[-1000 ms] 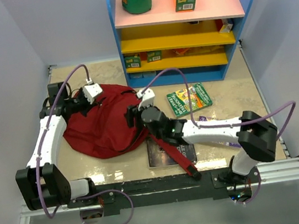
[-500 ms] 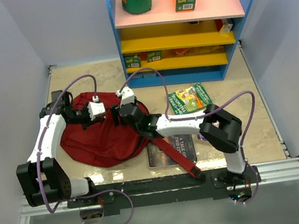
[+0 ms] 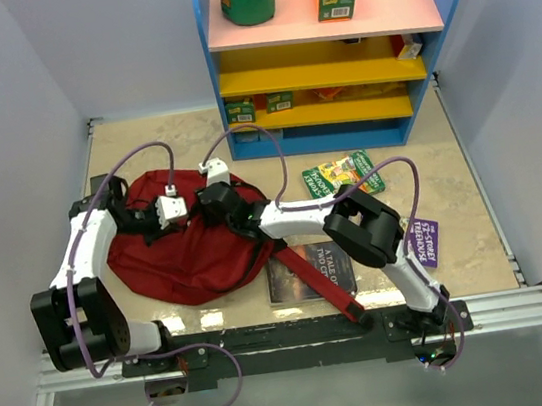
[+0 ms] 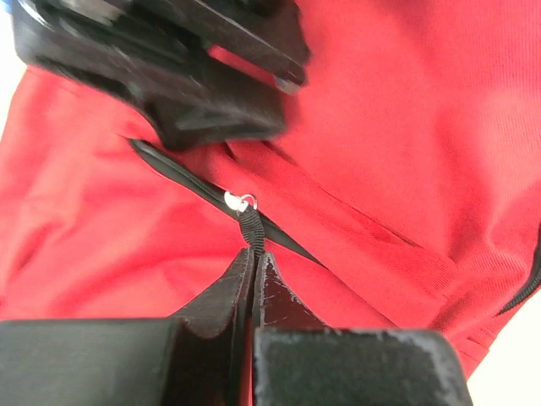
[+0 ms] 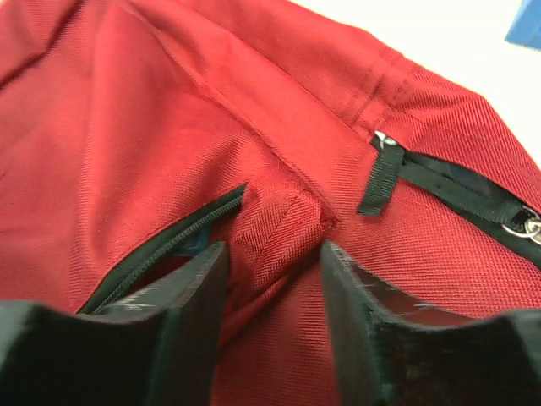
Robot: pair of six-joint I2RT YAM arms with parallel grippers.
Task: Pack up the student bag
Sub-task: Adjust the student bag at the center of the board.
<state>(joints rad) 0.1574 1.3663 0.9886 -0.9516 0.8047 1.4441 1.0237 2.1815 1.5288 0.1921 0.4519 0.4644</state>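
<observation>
The student bag [image 3: 183,256] lay slumped on the bench [image 3: 448,168], left of centre, and we had both arms on it: our left pincer [image 4: 252,254] was clamped tight on the zipper pull [image 4: 251,227], the zip [image 4: 169,169] running diagonally away from it, while our right pincer [image 5: 272,262] stood half-open astride a fabric fold [image 5: 275,224] close by.

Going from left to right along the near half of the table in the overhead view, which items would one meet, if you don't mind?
student bag → dark book → purple book
</observation>
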